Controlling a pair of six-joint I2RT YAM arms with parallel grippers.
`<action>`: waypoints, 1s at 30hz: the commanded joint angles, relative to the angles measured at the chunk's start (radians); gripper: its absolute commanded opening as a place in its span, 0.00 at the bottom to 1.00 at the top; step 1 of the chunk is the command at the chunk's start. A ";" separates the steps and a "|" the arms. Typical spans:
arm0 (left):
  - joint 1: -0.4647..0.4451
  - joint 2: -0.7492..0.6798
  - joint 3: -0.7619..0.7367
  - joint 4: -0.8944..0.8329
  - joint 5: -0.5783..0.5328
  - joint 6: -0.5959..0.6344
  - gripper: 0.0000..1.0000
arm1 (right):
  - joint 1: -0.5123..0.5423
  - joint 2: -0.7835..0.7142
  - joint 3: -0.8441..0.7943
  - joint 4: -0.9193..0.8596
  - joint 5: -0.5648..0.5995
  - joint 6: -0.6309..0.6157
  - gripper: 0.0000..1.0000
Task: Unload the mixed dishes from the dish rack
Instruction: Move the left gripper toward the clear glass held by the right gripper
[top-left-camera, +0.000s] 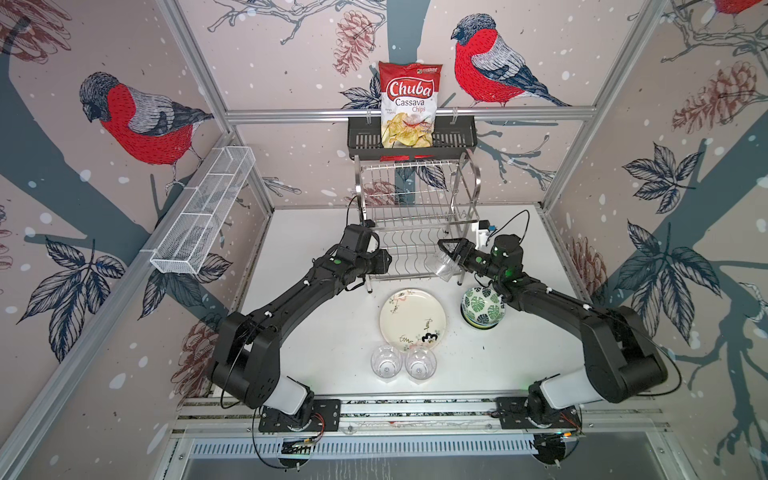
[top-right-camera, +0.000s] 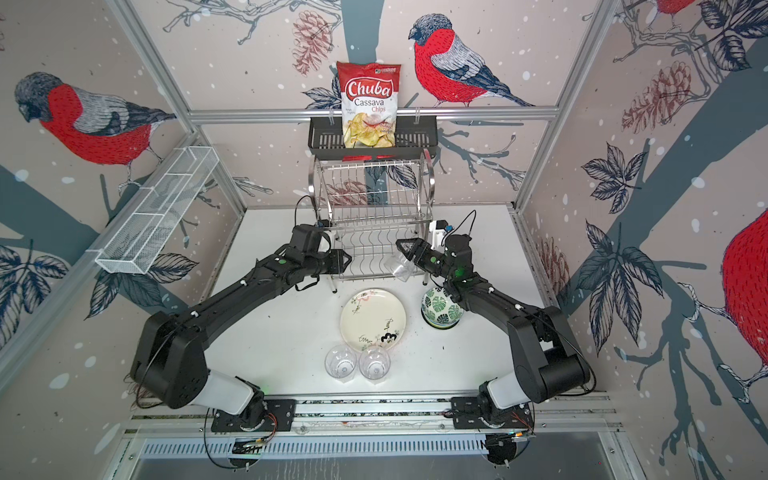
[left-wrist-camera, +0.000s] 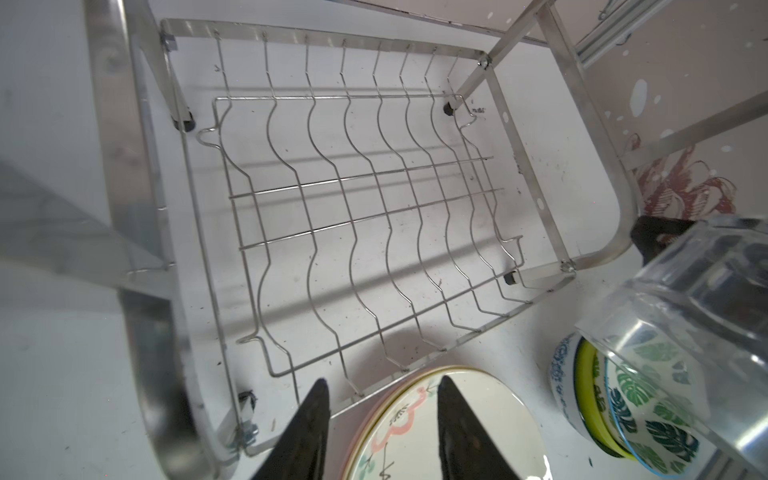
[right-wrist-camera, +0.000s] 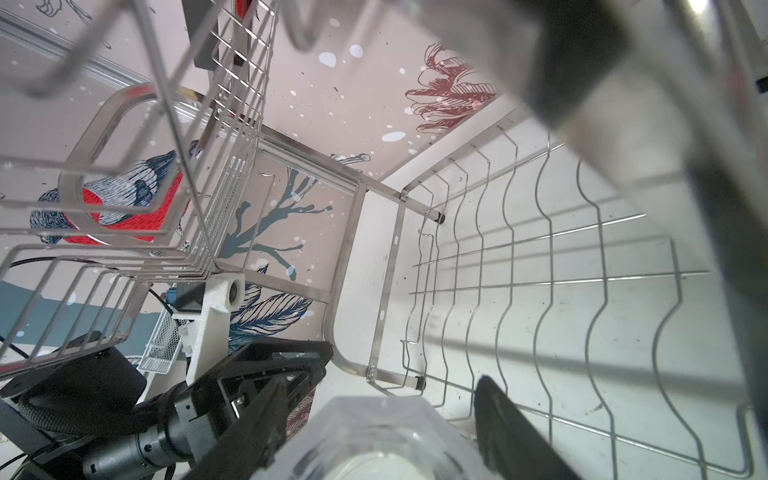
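Note:
The chrome dish rack (top-left-camera: 475, 187) (top-right-camera: 428, 178) stands at the back with both tiers bare. My right gripper (top-left-camera: 448, 258) (right-wrist-camera: 382, 399) is shut on a clear tumbler (top-left-camera: 442, 268) (right-wrist-camera: 374, 436), tilted at the rack's front right corner just above the lower tier. My left gripper (top-left-camera: 388, 262) (left-wrist-camera: 383, 397) hovers open and empty at the rack's left front. On the table in front lie a stack of plates, cream floral on top (top-left-camera: 412, 319) (left-wrist-camera: 415, 428), nested bowls with the green-leaf one on top (top-left-camera: 482, 309) (left-wrist-camera: 615, 407), and two upright tumblers (top-left-camera: 386, 361) (top-left-camera: 420, 363).
A black slotted basket (top-left-camera: 361, 139) hangs on the back rail above the rack, holding a red-and-white chips bag (top-left-camera: 409, 104). A long white mesh tray (top-left-camera: 203, 212) is fixed to the left wall. A small white mount (top-left-camera: 484, 232) on my right wrist is at the rack's right side.

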 joint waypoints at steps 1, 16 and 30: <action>0.001 -0.008 0.005 0.014 0.129 0.056 0.44 | -0.009 0.016 0.012 0.072 -0.036 -0.001 0.07; 0.001 -0.254 -0.163 -0.212 0.208 0.143 0.50 | -0.002 0.030 0.040 0.074 -0.047 0.005 0.07; 0.002 -0.478 -0.182 -0.259 0.159 0.059 0.57 | 0.069 -0.157 -0.048 0.006 0.044 0.001 0.07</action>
